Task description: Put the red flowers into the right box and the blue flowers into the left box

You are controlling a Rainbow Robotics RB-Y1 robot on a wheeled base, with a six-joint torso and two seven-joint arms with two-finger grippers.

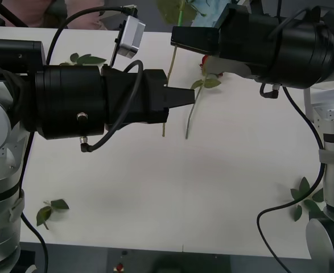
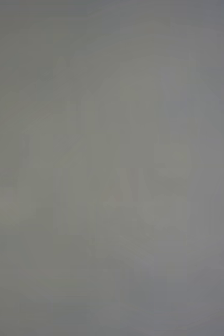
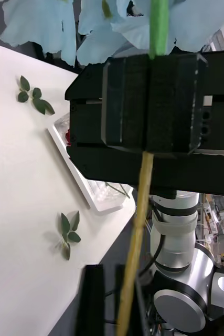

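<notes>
Right end effector (image 3: pixel 149 105) clenches the blue flower (image 3: pixel 38 26) by its stem (image 3: pixel 138 220), whose long axis runs down to the left end effector (image 1: pixel 181 98); that one's grip I cannot tell

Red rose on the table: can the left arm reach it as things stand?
Probably: the rose has its stem beside the left gripper. But the blue flower stem hanging from the right gripper is close by.

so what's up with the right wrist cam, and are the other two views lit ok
right wrist view: flat grey, nothing readable. front view: even light, faint shadows on the table, no glare, the left arm blocking part of it. left wrist view: well lit, the right claw looms close, shut on the stem of the blue flower.
</notes>
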